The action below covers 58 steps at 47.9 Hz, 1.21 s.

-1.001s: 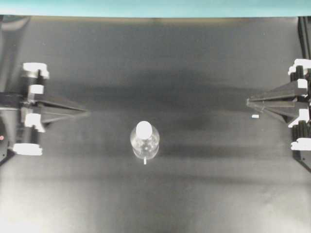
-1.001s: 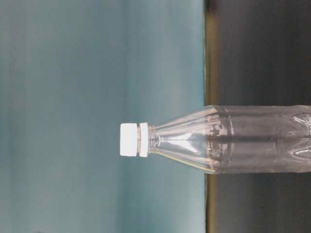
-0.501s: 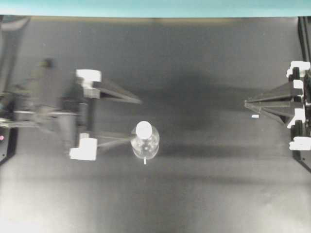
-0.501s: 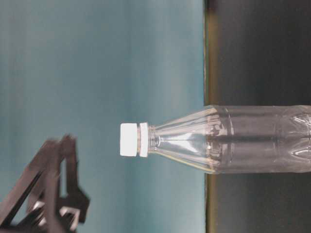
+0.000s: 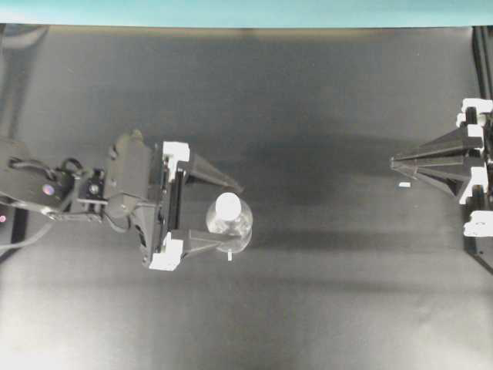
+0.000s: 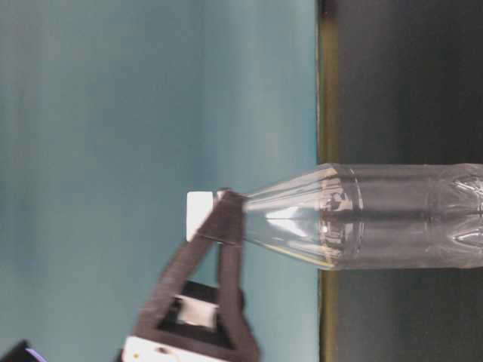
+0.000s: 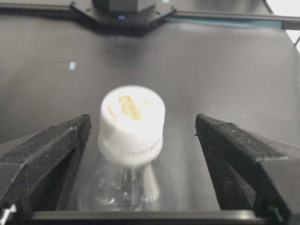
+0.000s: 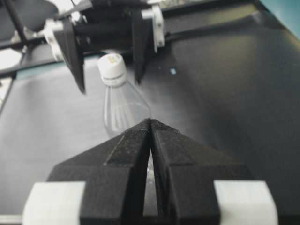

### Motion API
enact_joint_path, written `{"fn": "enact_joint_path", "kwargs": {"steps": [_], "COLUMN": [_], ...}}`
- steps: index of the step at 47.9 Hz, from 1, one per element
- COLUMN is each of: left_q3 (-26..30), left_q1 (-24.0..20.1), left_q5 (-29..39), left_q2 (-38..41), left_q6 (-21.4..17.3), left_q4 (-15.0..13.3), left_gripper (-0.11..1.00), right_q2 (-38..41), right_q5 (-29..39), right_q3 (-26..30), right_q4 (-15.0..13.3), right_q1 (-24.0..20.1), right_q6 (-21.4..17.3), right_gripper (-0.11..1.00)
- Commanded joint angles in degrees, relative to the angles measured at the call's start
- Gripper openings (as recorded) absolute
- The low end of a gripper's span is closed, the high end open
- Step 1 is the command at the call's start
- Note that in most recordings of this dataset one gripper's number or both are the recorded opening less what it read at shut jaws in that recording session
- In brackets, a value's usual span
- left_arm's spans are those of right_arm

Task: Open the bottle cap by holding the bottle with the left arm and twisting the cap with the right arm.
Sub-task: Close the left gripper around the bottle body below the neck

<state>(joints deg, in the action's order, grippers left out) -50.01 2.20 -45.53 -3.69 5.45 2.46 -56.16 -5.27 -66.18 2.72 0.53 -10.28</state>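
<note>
Swung in from the table's left edge — left gripper (image 5: 223, 213) now straddles upright bottle (image 5: 229, 225) mid-table, fingers spread wide, cap (image 7: 132, 119) between, untouched. Right gripper (image 5: 394, 163) pinched together, well apart.

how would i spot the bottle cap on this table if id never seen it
Look at the dark table from overhead and find the clear bottle standing left of centre, between the open fingers of the left gripper. The bottle cap is the small round white disc on its top, unlike the blocky white gripper parts.
</note>
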Motion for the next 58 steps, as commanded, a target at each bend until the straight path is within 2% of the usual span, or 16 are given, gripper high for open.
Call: {"fn": "enact_joint_path", "kwargs": {"steps": [1,8,16,24,30,44,58], "left_q3": [-0.3,-0.9,-0.8,-0.1,0.2,0.4,1.0], "left_q1": [0.5,0.4,0.1,0.1,0.1,0.4,0.2], "left_q5": [-3.7,-6.3,-9.1,-9.1,-8.1,-6.7,0.3], "left_q2": [1.8,5.7,10.4,13.4,15.8,18.5,20.4], "left_q6": [0.1,0.0,-0.2,-0.2,-0.4,0.6,0.6], "left_q4": [0.2,0.2,0.2,0.2,0.2,0.2,0.2], "left_gripper": [0.97,0.97,0.97,0.97,0.97,0.97,0.99], "right_q2": [0.2,0.2,0.1,0.0,0.0,-0.1,-0.1], "right_q5": [0.3,2.6,4.4,6.8,6.9,7.1,6.9], "right_q3": [1.3,1.3,1.3,1.3,1.4,1.5,1.5], "right_q4": [0.3,0.3,0.3,0.3,0.3,0.4,0.3], "right_q1": [1.0,1.4,1.4,2.0,2.2,2.2,2.2], "right_q6": [-1.8,-4.4,-5.7,-7.6,-9.0,-9.0,-9.0], "right_gripper": [0.01,0.01,0.01,0.01,0.01,0.01,0.01]}}
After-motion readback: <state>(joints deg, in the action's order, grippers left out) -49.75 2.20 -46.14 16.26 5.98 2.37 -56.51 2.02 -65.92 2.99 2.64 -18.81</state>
